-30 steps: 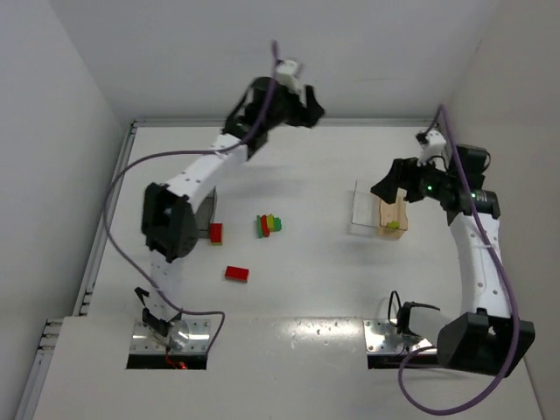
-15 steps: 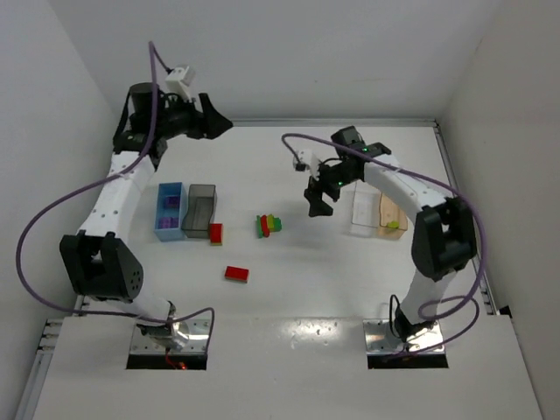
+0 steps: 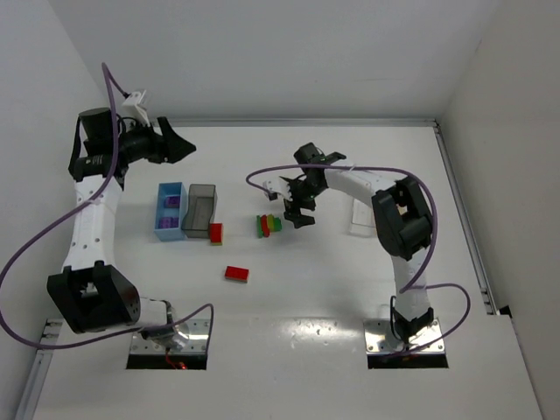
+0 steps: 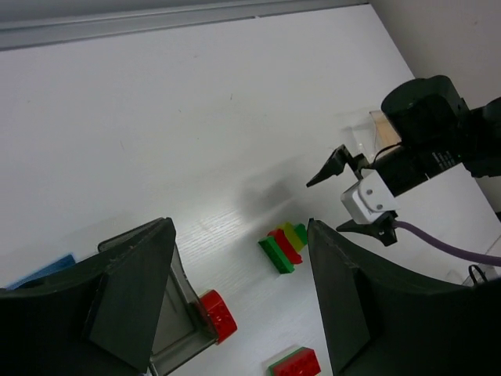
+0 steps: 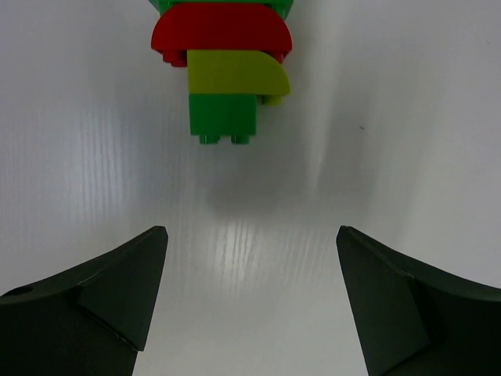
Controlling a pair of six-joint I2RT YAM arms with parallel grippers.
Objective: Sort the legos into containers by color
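Legos cluster [image 5: 227,63], green, red and yellow-green pressed together: lay on the table straight ahead of the right gripper [image 5: 250,235], just beyond its fingertips and slightly left of its midline. Ran lengthwise away from that gripper, narrow side across the gap. Right jaws: spread wide, empty. Sat far nearer to it than to the left gripper [image 4: 239,227], likewise wide and empty, well apart past the dark bin [image 3: 200,210].
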